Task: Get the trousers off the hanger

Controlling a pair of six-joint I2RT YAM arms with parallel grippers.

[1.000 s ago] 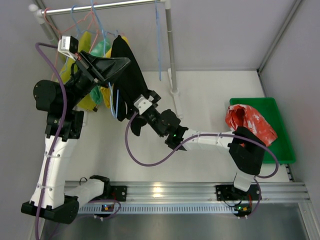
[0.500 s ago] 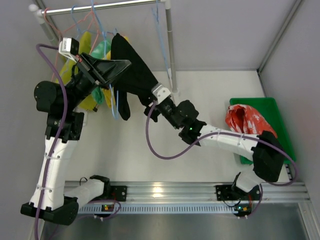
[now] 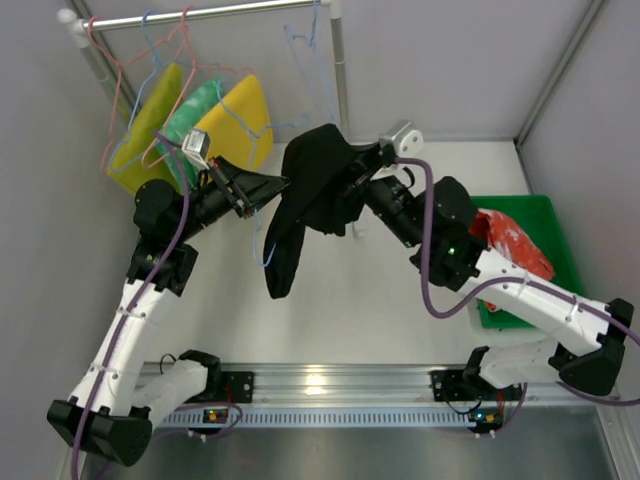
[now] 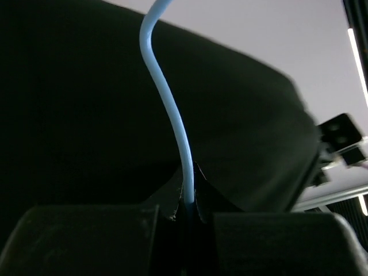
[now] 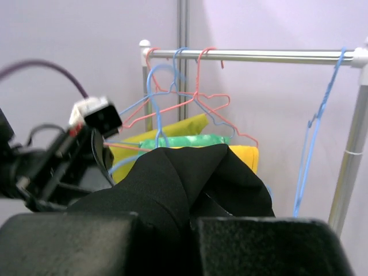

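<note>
Aloft and angled inward: left gripper (image 4: pixel 187 211) clamped on blue hanger (image 4: pixel 172 118), right gripper (image 5: pixel 188 223) tight on black trousers (image 3: pixel 300 200).

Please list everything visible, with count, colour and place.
Folded black cloth trousers: one, black, between the two grippers.
Red-orange white-patterned trousers: one, in the green plastic tray, right.
Yellow folded cloth pairs: two, yellow, hanging under the metal rail.
Green white-patterned pair: one, green, between the yellow ones.
Thin wire hangers: several, blue and pink, on the rail.
Left gripper: black, shut on blue hanger wire.
Right gripper: black, shut on the black trousers.
</note>
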